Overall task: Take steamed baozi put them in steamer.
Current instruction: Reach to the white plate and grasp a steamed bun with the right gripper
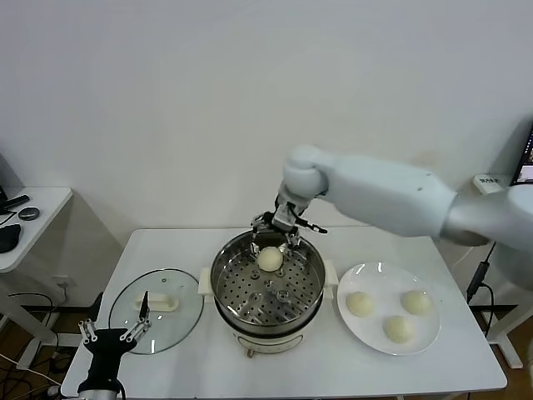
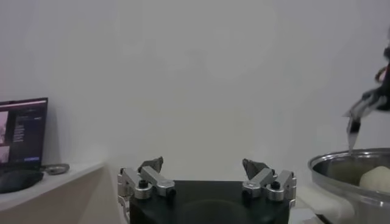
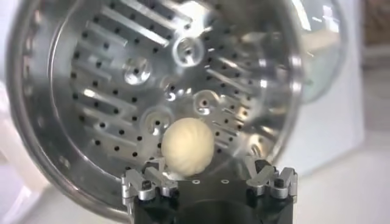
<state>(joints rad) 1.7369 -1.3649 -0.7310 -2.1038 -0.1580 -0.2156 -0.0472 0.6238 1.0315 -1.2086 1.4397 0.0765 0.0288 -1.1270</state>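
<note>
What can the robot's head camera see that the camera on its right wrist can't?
Only the head view shows the white plate with three baozi and the left pincer parked open near the glass lid. Only the right wrist view shows the tray's holes up close. Both show the steamer, one baozi in it, and the open right pincer above.

— What sort of place is this looking like?

— A lab or test room dressed up as a kitchen corner. A plain white table is standing against a bare white wall, carrying the steamer, a glass lid and a plate of baozi.

— Anything office-like showing?

— Left of the steamer's table, a second white desk is holding small dark devices, and a lit laptop screen is glowing there. Cables are trailing on the floor beneath it.
</note>
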